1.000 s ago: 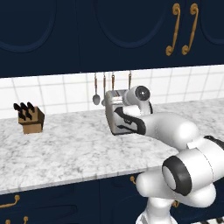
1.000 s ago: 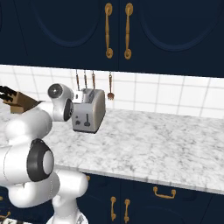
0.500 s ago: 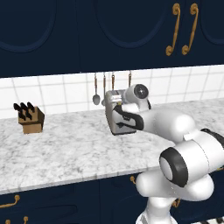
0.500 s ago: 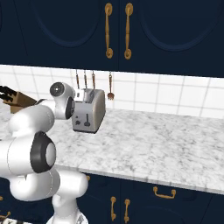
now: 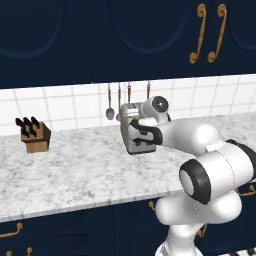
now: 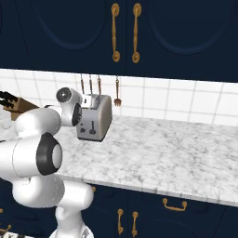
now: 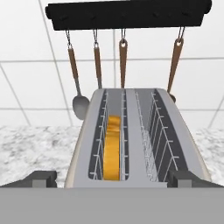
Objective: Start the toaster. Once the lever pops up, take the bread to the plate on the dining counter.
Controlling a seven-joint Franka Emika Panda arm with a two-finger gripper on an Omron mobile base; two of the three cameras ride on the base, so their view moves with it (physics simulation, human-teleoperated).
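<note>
The silver-grey toaster [image 5: 131, 134] [image 6: 96, 117] stands at the back of the marbled worktop [image 5: 75, 170], under a utensil rail. In the hand view I look down into the toaster [image 7: 138, 131]. The bread [image 7: 112, 148] sits low in its left slot, with only the golden crust showing. The dark lever [image 6: 93, 128] sits in the slot of the narrow face that points toward me. My gripper [image 7: 114, 179] [image 5: 138, 131] hangs open at that near end, with one fingertip [image 7: 41, 178] at each side of the toaster's width. The plate and the dining counter are out of view.
A wooden knife block [image 5: 34, 136] [image 6: 14, 104] stands at the far left of the worktop. Spoons and forks [image 5: 120, 100] hang from a black rail [image 7: 127, 15] on the tiled wall behind the toaster. Navy wall cabinets [image 6: 125, 32] hang overhead.
My hand has edged slightly up and in at the toaster's near end, and the elbow has risen. The toaster, the bread and the base have not moved.
</note>
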